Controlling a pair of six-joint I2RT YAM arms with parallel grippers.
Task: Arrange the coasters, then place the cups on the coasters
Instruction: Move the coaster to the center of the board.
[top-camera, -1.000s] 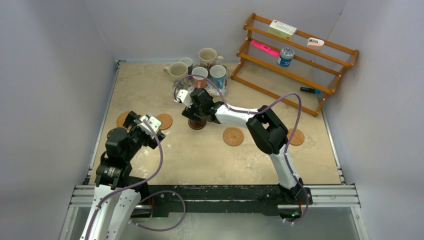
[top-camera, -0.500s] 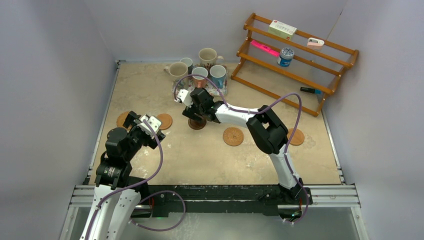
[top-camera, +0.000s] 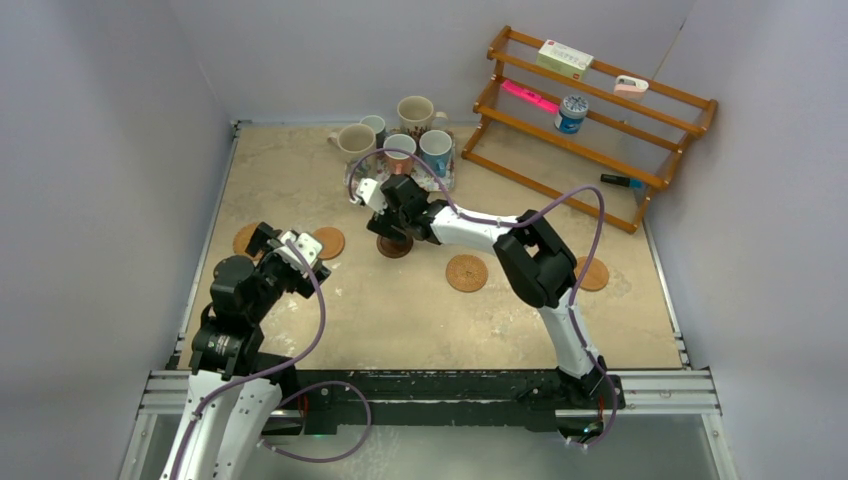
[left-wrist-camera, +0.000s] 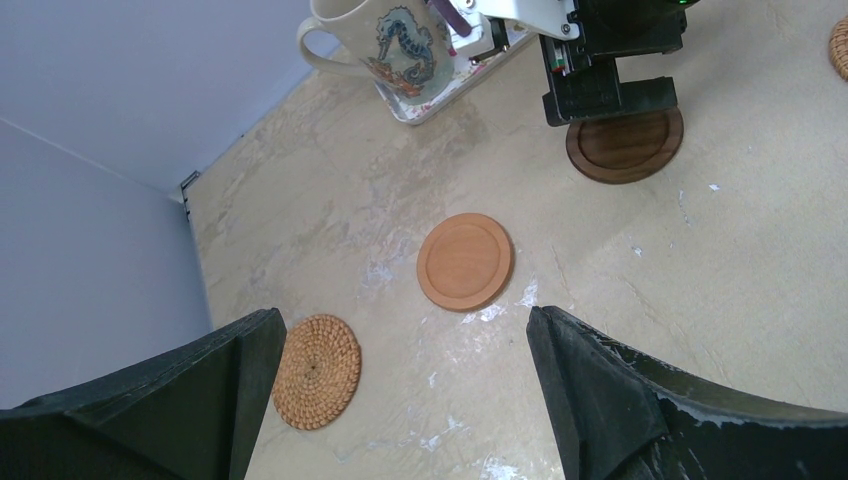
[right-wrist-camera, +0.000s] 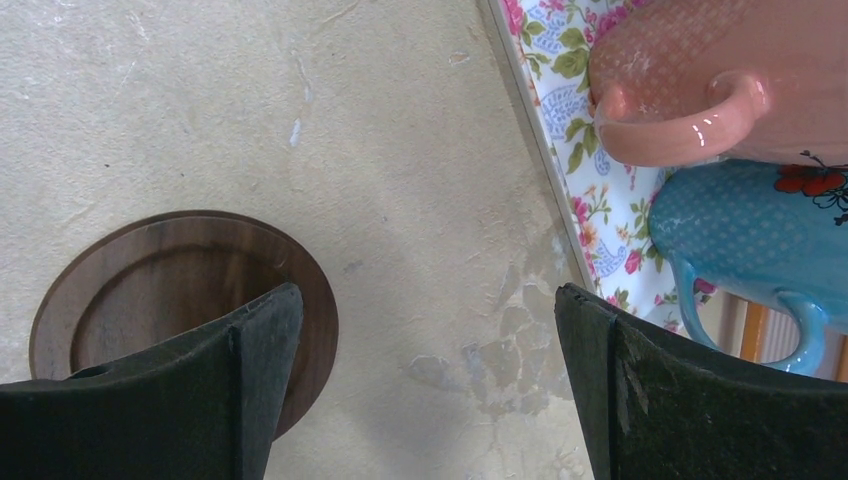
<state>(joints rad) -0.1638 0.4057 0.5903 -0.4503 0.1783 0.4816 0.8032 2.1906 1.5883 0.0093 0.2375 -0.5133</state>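
Right gripper (right-wrist-camera: 425, 320) had edged toward flowered rectangular tray (right-wrist-camera: 560, 150), jaws wide over edge of dark brown round wooden coaster (right-wrist-camera: 150, 290); left gripper (left-wrist-camera: 400, 330) likewise gaping.

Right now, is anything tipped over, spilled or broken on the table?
No, nothing stands out. The mugs all stand upright, clustered at the floral tray, and the coasters lie flat on the table. Only pale scuffs mark its surface, and no liquid shows.
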